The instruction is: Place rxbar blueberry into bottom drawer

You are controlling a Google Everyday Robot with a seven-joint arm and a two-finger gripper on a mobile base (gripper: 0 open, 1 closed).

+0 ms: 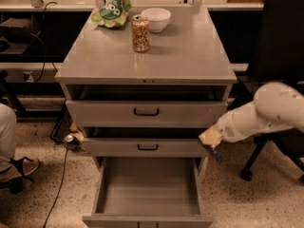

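Centre frame: grey desk (190, 56), topped with green chip bag (112, 9), white bowl (156, 19) and tan soda can (140, 33). Below, bottom drawer (147, 186) pulled well out. Reaching in from the right, white arm (270, 110), with claw (211, 139) at the right end of the middle drawer (147, 147), above the open drawer's right corner. Pinched in the claw and hanging beneath it: rxbar blueberry (214, 153), dark and thin. Looks light, flat, slick-wrapped, slightly bendy. Best gripped across the flat faces near one end, firmly enough to stop sliding, without crushing.
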